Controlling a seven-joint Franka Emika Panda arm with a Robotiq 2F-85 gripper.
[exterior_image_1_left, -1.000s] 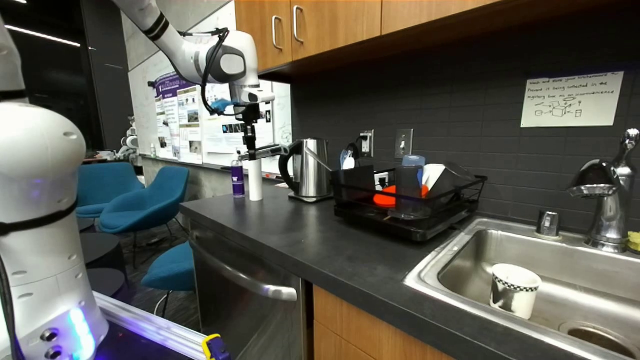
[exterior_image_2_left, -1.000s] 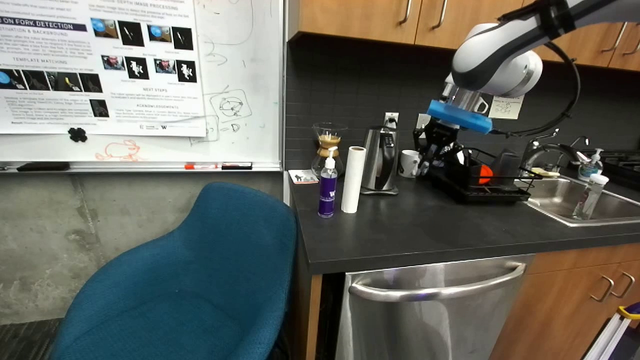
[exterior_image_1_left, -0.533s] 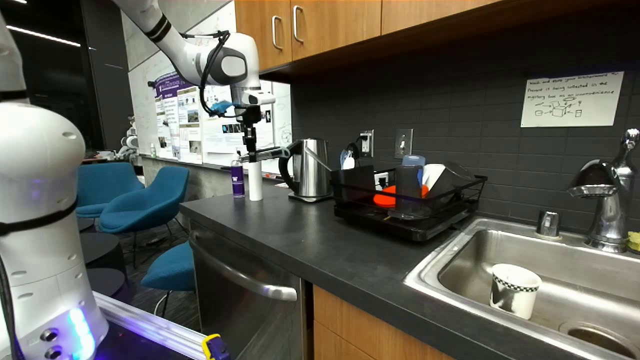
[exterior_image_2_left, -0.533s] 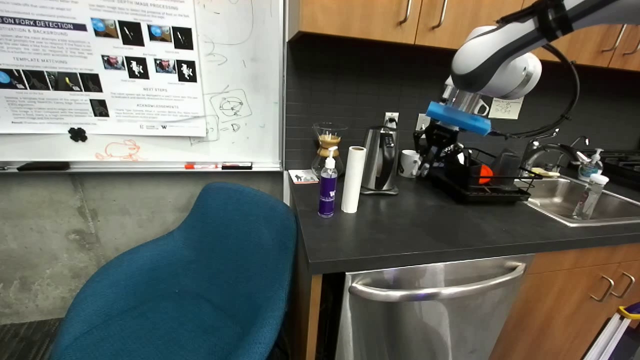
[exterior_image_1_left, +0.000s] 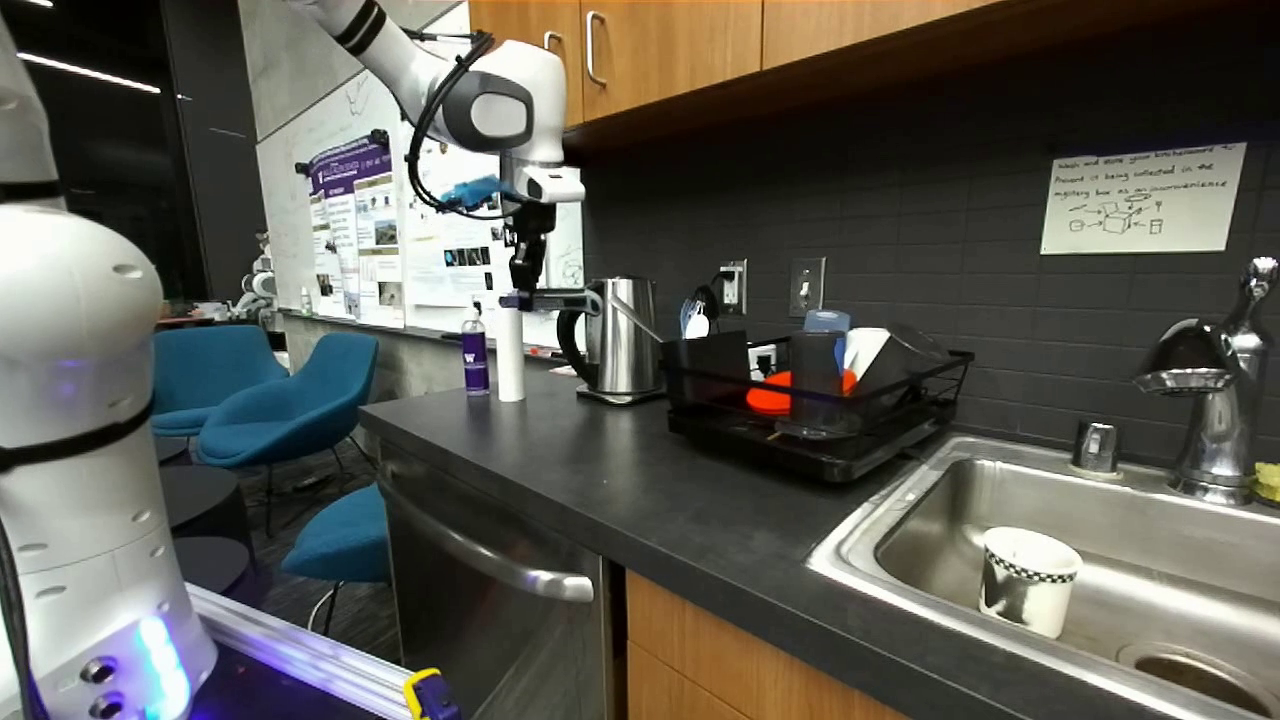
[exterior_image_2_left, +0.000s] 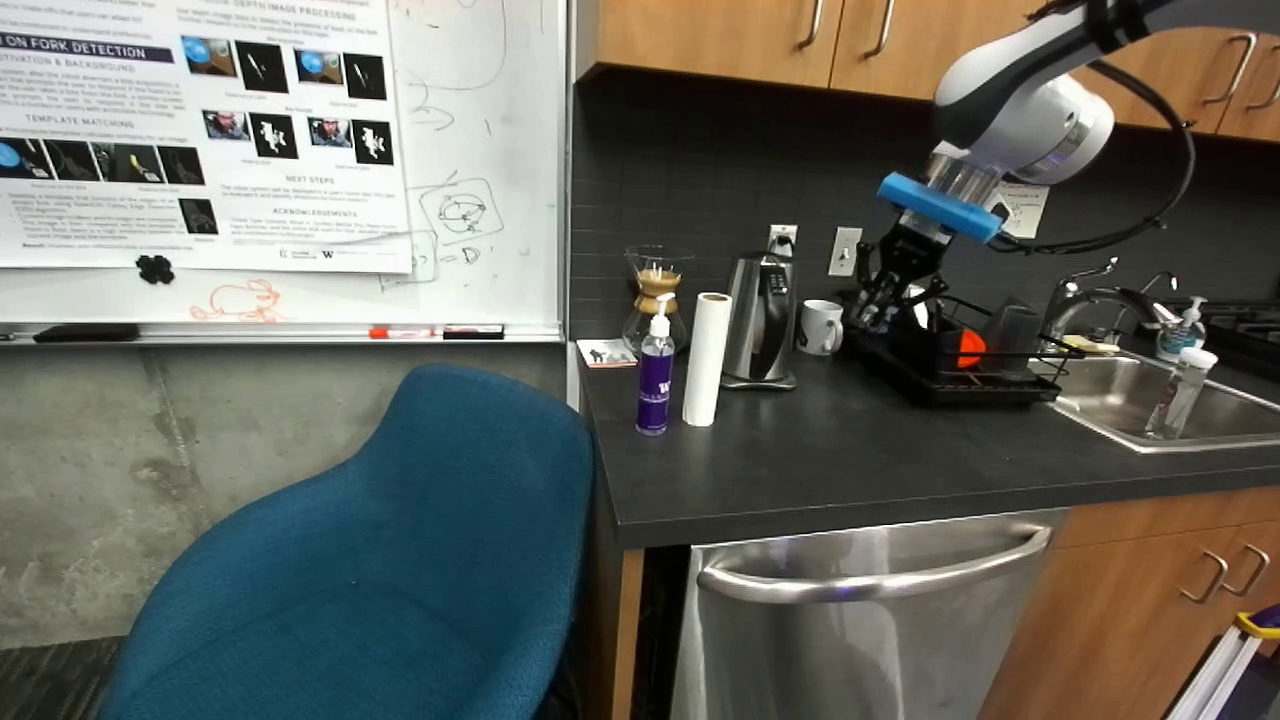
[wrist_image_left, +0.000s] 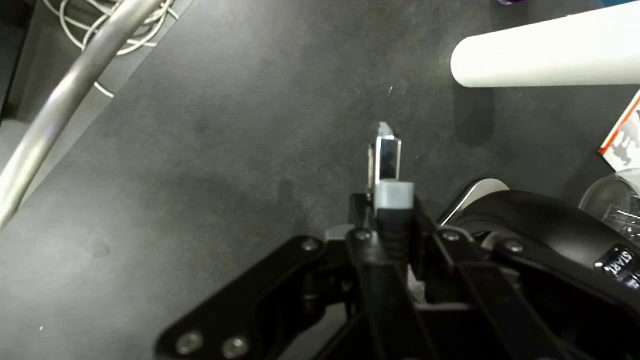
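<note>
My gripper (exterior_image_1_left: 526, 294) is shut on a slim grey tool (exterior_image_1_left: 568, 300) with shiny metal edges and holds it above the counter. In the wrist view the tool's pale grey block (wrist_image_left: 394, 195) sits between the fingers (wrist_image_left: 385, 215), and its thin metal end points away. What kind of tool it is I cannot tell. In an exterior view the gripper (exterior_image_2_left: 880, 308) is beside a white mug (exterior_image_2_left: 822, 328) and above the rack's near end. A steel kettle (exterior_image_2_left: 748, 320) stands left of the mug; its black handle (wrist_image_left: 540, 225) shows in the wrist view.
A white roll (exterior_image_2_left: 708, 360) and a purple pump bottle (exterior_image_2_left: 655, 390) stand upright near the counter's end. A glass coffee maker (exterior_image_2_left: 657, 310) is behind them. The black dish rack (exterior_image_1_left: 810, 455) stands beside the sink (exterior_image_1_left: 850, 540), which holds a cup (exterior_image_1_left: 1030, 585). Cabinets hang above.
The arm has moved right in both exterior views, slightly up, and the gripper has tilted. The tool has moved with it. More of the white mug now shows.
</note>
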